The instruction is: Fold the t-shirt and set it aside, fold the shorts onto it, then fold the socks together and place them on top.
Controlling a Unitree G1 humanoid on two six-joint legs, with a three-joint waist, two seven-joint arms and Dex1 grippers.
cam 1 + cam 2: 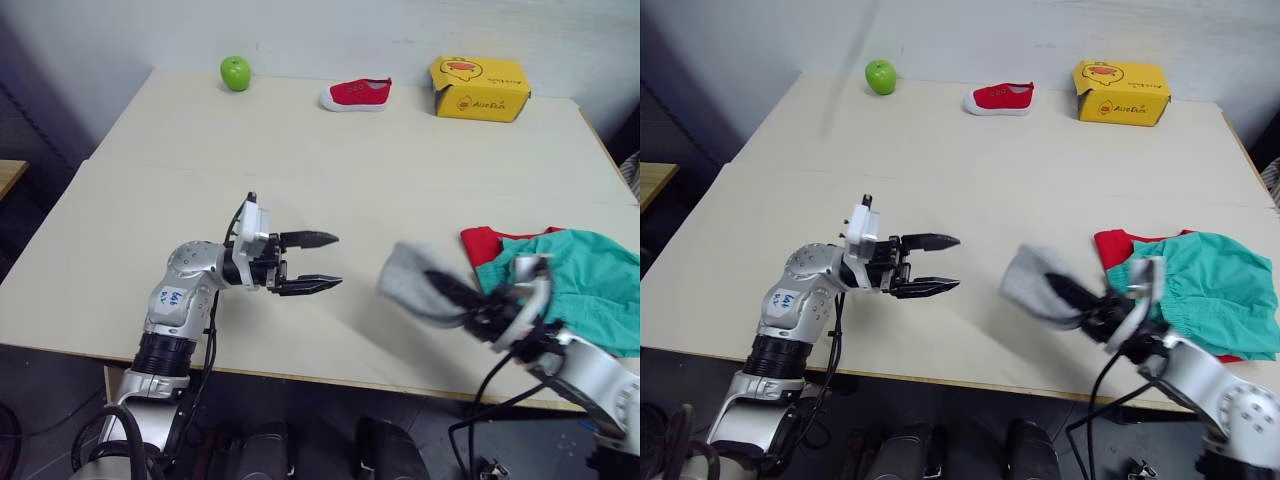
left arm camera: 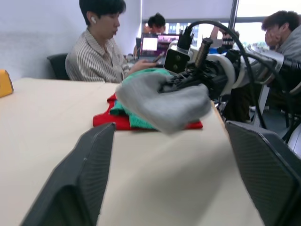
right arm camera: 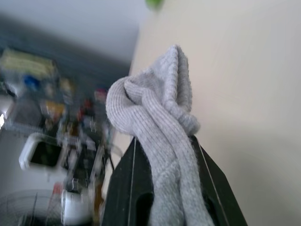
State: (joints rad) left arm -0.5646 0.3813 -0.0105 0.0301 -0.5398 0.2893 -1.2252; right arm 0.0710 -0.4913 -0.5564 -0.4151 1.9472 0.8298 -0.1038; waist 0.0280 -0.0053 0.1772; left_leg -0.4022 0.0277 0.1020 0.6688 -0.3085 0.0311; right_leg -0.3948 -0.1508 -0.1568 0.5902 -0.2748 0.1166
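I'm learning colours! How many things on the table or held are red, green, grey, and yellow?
Red: 2, the t-shirt and shoe
Green: 2, the shorts and apple
Grey: 1, the socks bundle in the right hand
Yellow: 1, the box
Total: 6

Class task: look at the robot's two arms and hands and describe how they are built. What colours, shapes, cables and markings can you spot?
Both arms are silver-grey metal with rounded joint housings and black ribbed collars. The left hand has two black pointed fingers with finely ridged inner pads, behind a white block. A small white label with blue writing sits on the left arm, and black cables loop beside it. The right hand is likewise black-fingered, with black cables trailing from its wrist.
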